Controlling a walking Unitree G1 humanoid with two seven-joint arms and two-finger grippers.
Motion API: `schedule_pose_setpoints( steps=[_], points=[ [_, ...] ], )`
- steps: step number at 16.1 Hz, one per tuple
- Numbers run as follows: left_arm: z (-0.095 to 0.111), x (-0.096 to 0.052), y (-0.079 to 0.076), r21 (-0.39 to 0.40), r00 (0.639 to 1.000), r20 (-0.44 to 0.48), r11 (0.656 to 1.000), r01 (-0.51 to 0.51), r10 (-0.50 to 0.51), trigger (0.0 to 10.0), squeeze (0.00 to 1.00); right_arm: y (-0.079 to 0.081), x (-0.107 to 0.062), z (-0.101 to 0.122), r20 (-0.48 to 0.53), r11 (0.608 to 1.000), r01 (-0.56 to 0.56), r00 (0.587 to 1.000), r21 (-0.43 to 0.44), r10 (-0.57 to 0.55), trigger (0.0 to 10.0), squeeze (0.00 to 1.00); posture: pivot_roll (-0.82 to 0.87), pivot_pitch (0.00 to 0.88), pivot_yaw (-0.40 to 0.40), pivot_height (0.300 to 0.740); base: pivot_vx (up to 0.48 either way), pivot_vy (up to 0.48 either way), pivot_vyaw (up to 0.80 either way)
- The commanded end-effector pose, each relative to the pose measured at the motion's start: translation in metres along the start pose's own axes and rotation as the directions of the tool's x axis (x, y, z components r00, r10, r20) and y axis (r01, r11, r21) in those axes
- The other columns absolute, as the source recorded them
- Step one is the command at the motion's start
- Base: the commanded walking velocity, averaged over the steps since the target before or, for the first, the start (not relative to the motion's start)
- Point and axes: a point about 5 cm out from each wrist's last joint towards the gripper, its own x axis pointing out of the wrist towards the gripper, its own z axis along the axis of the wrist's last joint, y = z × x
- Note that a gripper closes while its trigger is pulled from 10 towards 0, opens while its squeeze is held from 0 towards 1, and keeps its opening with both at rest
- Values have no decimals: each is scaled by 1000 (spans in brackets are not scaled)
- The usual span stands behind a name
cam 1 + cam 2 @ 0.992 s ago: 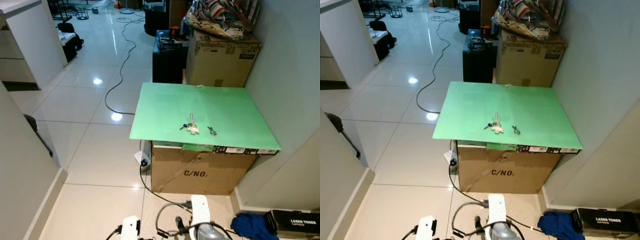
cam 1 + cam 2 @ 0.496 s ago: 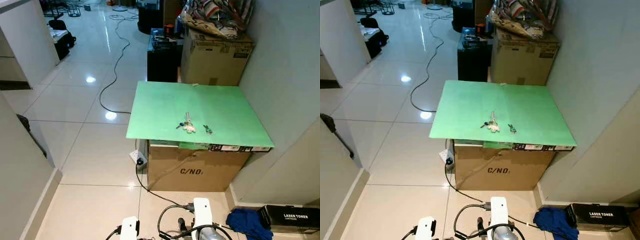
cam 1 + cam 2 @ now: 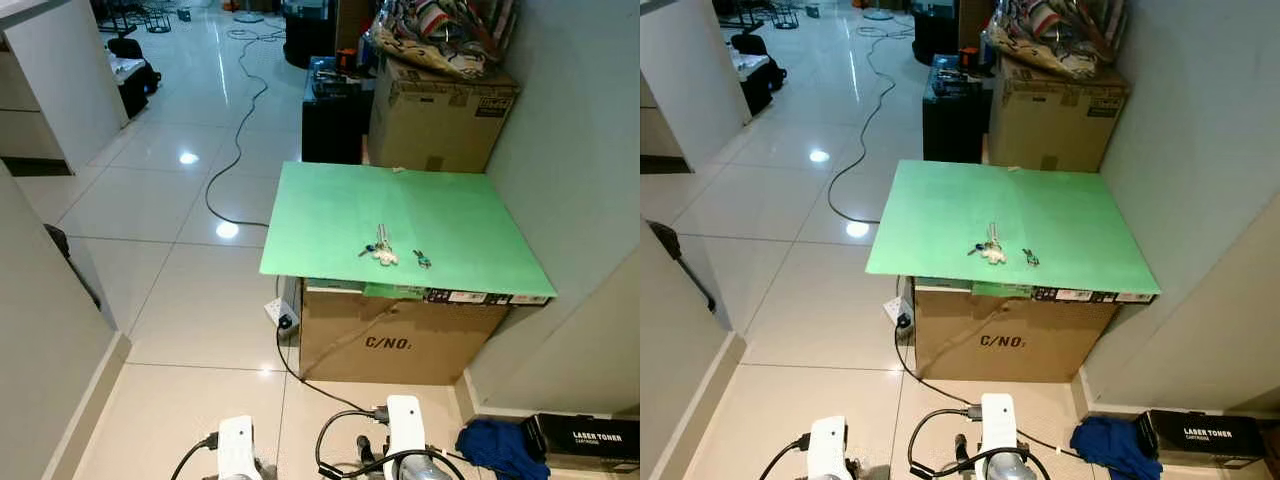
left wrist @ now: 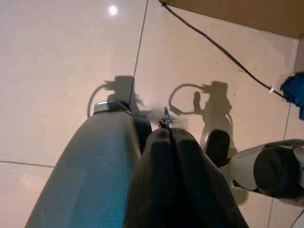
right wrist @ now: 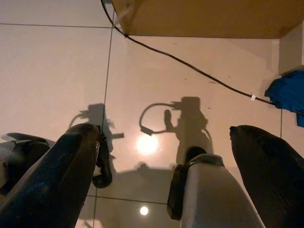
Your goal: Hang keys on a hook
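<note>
On the green board (image 3: 440,215) capping the cardboard box (image 3: 400,340), near its front edge, the keys (image 3: 381,250) are laid flat, with a smaller key piece (image 3: 423,261) just beside them, apparently set out where they can be reached from the front. Both arms are hung low over the tiled floor (image 3: 180,300), well apart from the keys. The left gripper (image 4: 167,130) is seen pressed closed on a small ring with something hanging from it; the right gripper (image 5: 161,147) is spread wide. No hook can be made out, so the hanging is judged not yet begun.
</note>
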Motion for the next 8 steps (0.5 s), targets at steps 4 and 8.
schedule_pose_setpoints(
  steps=[4,8],
  points=[
    [116,-5,-41,495,937,279,868,47,-210,10000,0,18,-3,-15,-37,999,-32,999,22,33,10000,0,-125,18,128,686,0,0,0],
    [116,-5,-41,495,937,279,868,47,-210,10000,0,18,-3,-15,-37,999,-32,999,22,33,10000,0,-125,18,128,686,0,0,0]
  ],
)
